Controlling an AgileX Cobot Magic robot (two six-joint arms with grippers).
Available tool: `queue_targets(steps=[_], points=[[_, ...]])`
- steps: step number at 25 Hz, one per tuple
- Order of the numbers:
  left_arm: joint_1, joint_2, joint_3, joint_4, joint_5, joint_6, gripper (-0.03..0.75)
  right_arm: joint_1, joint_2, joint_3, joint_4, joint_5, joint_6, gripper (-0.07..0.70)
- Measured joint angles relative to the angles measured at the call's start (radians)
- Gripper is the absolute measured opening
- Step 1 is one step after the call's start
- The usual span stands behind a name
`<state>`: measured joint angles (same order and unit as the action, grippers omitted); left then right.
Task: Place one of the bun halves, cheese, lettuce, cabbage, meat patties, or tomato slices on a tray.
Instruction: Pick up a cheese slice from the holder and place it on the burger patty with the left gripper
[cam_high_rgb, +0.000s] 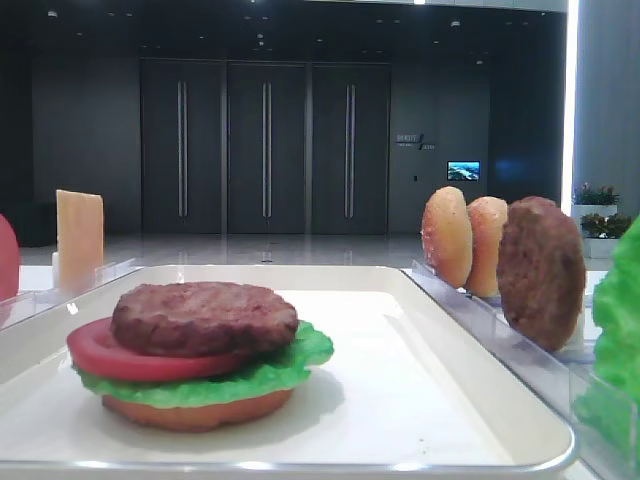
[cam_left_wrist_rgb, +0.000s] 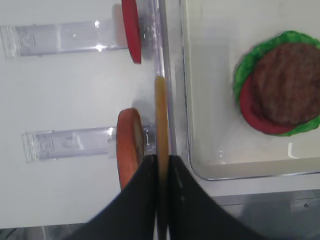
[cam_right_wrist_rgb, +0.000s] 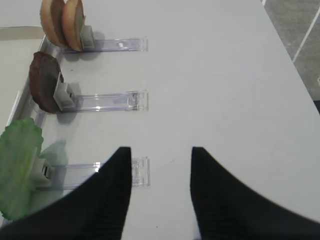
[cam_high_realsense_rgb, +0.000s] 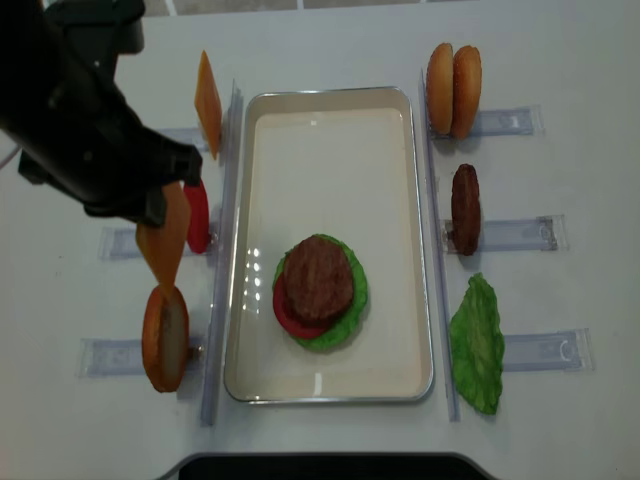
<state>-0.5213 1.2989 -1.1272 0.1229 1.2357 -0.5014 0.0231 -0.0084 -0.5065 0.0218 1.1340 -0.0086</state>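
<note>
Left wrist view, jaws pinching cheese (cam_left_wrist_rgb: 161, 125) edge-on

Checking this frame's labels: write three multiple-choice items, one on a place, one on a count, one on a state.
1. Where is the held cheese? A left of the tray; B over the tray; C right of the tray.
2. How many buns stand right of the tray? A one; B two; C three.
3. The right gripper is: A open; B shut on lettuce; C shut on a bun.

A: the left gripper pinches it outside the left rim.
B: two stand side by side.
A: its jaws stand apart over bare table.
</note>
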Motion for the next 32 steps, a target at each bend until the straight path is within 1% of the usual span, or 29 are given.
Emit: queue_targets(steps=[4,9,10,12,14,15,18,20,22,24,25,26,28,30,32], points=[[0.0,-0.056,0.075,-0.016,-0.011,-0.008,0.024,0.0,0.0,0.0,0.0,0.0,0.0,0.275],[0.0,-0.066,0.09,-0.034,-0.063,-0.011,0.024,0.0,0.0,0.0,0.0,0.0,0.0,0.275],[0.0,-0.066,0.091,-0.04,-0.082,-0.009,0.024,0.0,0.0,0.0,0.0,0.0,0.0,0.275],[0.0,-0.067,0.106,-0.062,-0.136,0.013,0.024,0.0,0.0,0.0,0.0,0.0,0.0,0.275],[0.0,-0.067,0.143,-0.123,-0.218,0.056,0.024,0.0,0.0,0.0,0.0,0.0,0.0,0.275],[0.0,-0.067,0.171,-0.175,-0.258,0.092,0.024,0.0,0.0,0.0,0.0,0.0,0.0,0.275],[0.0,-0.067,0.259,-0.345,-0.41,0.201,0.024,0.0,0.0,0.0,0.0,0.0,0.0,0.274],[0.0,-0.067,0.311,-0.455,-0.489,0.278,0.024,0.0,0.0,0.0,0.0,0.0,0.0,0.274],[0.0,-0.067,0.353,-0.563,-0.549,0.366,0.024,0.0,0.0,0.0,0.0,0.0,0.0,0.274],[0.0,-0.067,0.377,-0.664,-0.595,0.455,0.024,0.0,0.0,0.0,0.0,0.0,0.0,0.274],[0.0,-0.067,0.388,-0.733,-0.611,0.518,0.024,0.0,0.0,0.0,0.0,0.0,0.0,0.274],[0.0,-0.067,0.399,-0.799,-0.626,0.592,0.024,0.0,0.0,0.0,0.0,0.0,0.0,0.274],[0.001,-0.067,0.419,-0.978,-0.647,0.742,0.024,0.0,0.0,0.0,0.0,0.0,0.0,0.274],[0.013,-0.067,0.439,-1.136,-0.652,0.887,0.024,0.0,0.0,0.0,0.0,0.0,0.0,0.274],[0.051,-0.067,0.469,-1.267,-0.65,0.993,0.024,0.0,0.0,0.0,0.0,0.0,0.0,0.274]])
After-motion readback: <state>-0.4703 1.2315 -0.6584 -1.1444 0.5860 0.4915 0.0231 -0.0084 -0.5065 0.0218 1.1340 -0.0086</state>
